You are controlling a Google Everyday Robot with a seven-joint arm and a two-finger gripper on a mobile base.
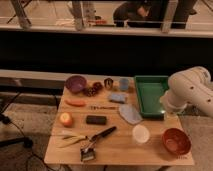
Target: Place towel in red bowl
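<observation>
So here's the setup: a light wooden table (pixel 120 150) with a bunch of stuff spread flat and apart from each other, my guess being so that each item can be grabbed on its own.

The floppy pale grey-blue towel (pixel 130 114) lies flat on the wood, a bit right of the table's middle, its edge close against the green plastic tray (pixel 150 111). It hasn't been lifted yet. The glossy round red bowl (pixel 176 141) sits in the corner at about 4 o'clock from the towel, with nothing in it that I can see. A white round cup (pixel 140 134) stands at 6 o'clock from the towel, right beside the straight line to the bowl, so that's the thing likely to get clipped on the carry.

The white robot arm comes in from 3 o'clock, and its gripper (pixel 169 106) hangs over the tray's right rim, at roughly 2 o'clock from the towel. The arm's bulk covers it, so I can't tell if it's spread apart or closed up. It's not on the towel either way.

Easy mix-ups: the smaller blue rectangular pad (pixel 117 97) at 11 o'clock from the towel, and the purple round bowl (pixel 76 83) way off at the far left corner.
</observation>
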